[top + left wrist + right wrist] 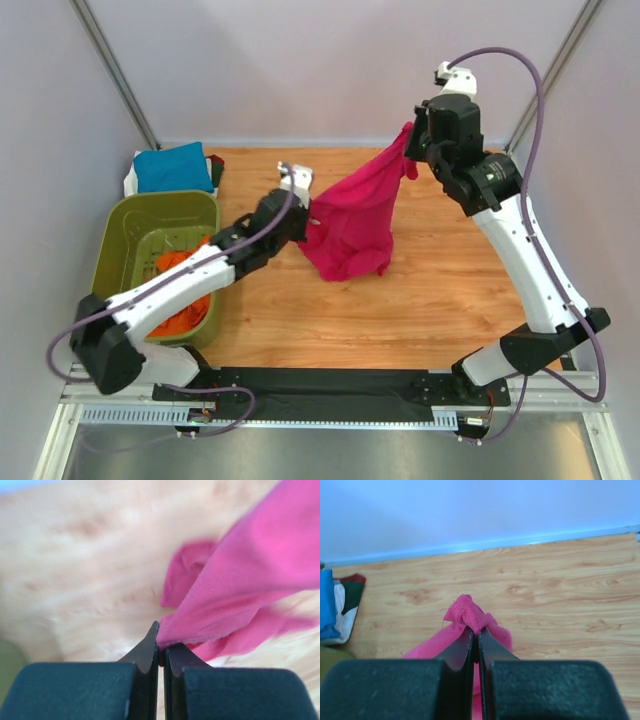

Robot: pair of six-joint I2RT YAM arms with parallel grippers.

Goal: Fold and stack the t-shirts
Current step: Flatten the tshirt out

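**Wood desk point(440, 300), pink shirt held up between both arms**

My left fingers point(156, 647) are pressed together on a low edge of the pink shirt point(355, 215). My right fingers point(471, 645) pinch a bunched seam at its top, raised over the far right of the desk. The shirt hangs crumpled between them; I can't tell if its bottom touches the desk. Orange shirts point(180, 265) sit in the basket point(130, 225), and a teal shirt point(172, 165) lies on the pile at the far left. Step, I judge: opening the shirt out before folding. Next calls for drawing my arms apart and laying it flat without losing either pinch.
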